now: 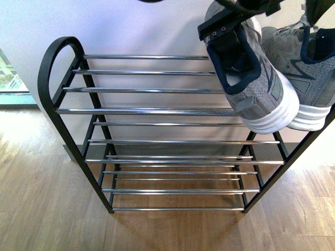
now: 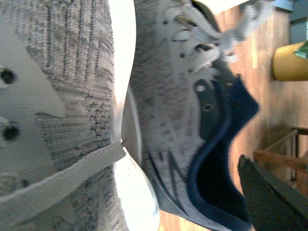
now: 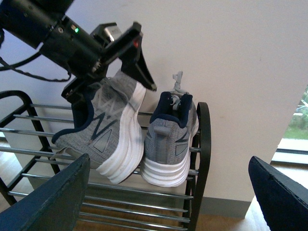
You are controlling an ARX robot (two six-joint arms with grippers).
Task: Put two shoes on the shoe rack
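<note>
The shoe rack point(image 1: 146, 111) stands against a white wall, black-framed with chrome bars. Two grey knit shoes sit at the right end of its top shelf. The left shoe point(image 1: 251, 78) lies tipped on its side, its white sole leaning on the upright right shoe point(image 1: 309, 73). My left gripper point(image 3: 108, 79) hovers open over the tipped shoe point(image 3: 106, 130), one finger point(image 3: 140, 65) by its sole and the other by its collar. The left wrist view is filled by both shoes, with one dark finger point(image 2: 269, 202) at the edge. My right gripper point(image 3: 163, 192) hangs open in front of the rack's right end point(image 3: 202, 144), holding nothing.
Lower tiers of chrome bars point(image 1: 178, 192) run below the top shelf. Wood floor point(image 1: 42, 209) surrounds the rack. A window point(image 1: 8, 73) lies at the far left. A yellow pot point(image 2: 291, 60) and wooden furniture point(image 2: 284, 154) stand on the floor beyond the shoes.
</note>
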